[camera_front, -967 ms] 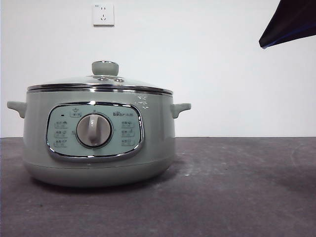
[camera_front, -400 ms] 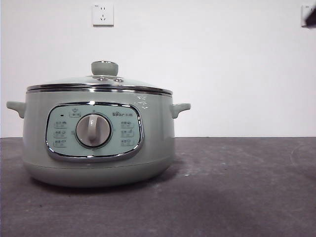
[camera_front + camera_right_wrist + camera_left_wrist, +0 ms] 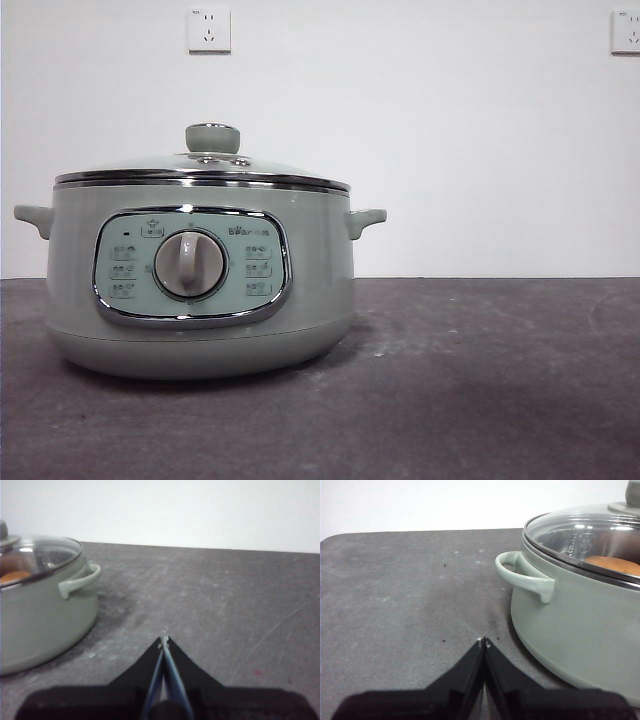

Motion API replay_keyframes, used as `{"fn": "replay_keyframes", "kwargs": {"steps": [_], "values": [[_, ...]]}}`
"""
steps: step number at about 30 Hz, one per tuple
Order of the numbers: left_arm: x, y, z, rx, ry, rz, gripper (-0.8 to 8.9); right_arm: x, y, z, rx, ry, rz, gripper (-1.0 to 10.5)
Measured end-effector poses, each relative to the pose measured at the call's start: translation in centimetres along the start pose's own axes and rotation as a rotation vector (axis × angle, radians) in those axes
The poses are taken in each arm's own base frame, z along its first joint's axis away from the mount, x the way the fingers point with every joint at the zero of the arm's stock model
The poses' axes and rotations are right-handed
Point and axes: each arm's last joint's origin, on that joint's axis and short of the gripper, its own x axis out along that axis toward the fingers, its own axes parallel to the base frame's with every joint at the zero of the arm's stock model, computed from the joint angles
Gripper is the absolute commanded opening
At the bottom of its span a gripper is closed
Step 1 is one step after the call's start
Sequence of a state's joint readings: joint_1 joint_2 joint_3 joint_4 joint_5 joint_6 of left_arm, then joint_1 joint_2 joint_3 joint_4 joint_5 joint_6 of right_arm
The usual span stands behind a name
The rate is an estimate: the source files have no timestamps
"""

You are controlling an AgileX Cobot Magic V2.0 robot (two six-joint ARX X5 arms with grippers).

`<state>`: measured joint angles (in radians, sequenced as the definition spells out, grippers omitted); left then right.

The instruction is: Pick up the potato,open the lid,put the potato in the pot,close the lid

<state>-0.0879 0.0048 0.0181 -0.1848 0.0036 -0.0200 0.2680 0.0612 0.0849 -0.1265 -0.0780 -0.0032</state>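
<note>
The sage-green pot (image 3: 200, 290) stands on the dark table, left of centre in the front view, with the glass lid (image 3: 205, 168) seated on its rim and the knob (image 3: 212, 137) on top. Through the glass the orange-brown potato (image 3: 614, 565) lies inside the pot (image 3: 575, 615), and the potato (image 3: 14, 576) also shows under the lid (image 3: 40, 555) in the right wrist view. My left gripper (image 3: 483, 641) is shut and empty, hovering over the table beside one pot handle (image 3: 522, 575). My right gripper (image 3: 163, 641) is shut and empty, off the other handle (image 3: 80, 580). Neither arm shows in the front view.
The dark grey table (image 3: 480, 380) stretches to the right of the pot. Two wall sockets (image 3: 208, 30) (image 3: 625, 30) sit on the white wall behind. The table's far rounded corner (image 3: 335, 537) shows in the left wrist view.
A dark arm tip at the top right corner of the front view has drawn back up and out of sight, uncovering the right wall socket. The pot and lid have not moved.
</note>
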Motion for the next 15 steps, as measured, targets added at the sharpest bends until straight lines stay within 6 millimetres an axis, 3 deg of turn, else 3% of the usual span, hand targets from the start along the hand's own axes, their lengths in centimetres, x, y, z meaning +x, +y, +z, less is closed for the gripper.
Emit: {"fn": "replay_keyframes", "kwargs": {"steps": [9,15], "values": [[0.0,0.0,0.0,0.0,0.0,0.0,-0.03,0.2,0.0,-2.2,0.048,0.048,-0.001,0.0],[0.0,0.0,0.0,0.0,0.0,0.0,-0.03,0.2,0.0,-2.3,0.07,0.052,-0.002,0.0]]}}
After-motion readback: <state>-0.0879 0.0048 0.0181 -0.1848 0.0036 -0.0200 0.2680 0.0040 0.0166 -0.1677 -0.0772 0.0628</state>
